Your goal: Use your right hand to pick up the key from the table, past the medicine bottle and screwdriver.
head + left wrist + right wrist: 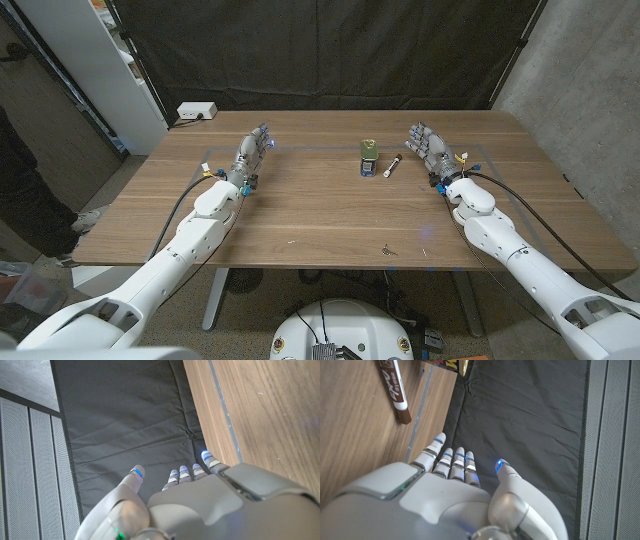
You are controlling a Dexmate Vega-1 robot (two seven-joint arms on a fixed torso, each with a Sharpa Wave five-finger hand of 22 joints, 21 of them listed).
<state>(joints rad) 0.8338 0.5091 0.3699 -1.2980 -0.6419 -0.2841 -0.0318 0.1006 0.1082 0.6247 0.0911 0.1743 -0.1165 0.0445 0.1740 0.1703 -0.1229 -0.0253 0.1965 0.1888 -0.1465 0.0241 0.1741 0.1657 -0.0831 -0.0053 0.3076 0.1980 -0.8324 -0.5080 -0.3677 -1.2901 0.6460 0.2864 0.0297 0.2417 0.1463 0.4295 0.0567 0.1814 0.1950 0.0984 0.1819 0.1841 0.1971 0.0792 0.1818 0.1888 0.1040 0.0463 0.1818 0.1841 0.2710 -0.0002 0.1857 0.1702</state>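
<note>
Near the table's (300, 215) far edge, beside the bottle (369, 157), we are seeing the marker (393, 166) lying just toward our right hand (428, 148). We are holding both that hand and the left hand (255, 150) open, gripping nothing. We cannot tell where the key is.

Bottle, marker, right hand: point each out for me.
Bottle (369, 158), head view, on its body below the cap.
Marker (393, 166), head view, on the middle of its length.
Right hand (428, 147), head view, on the back of the hand.
</note>
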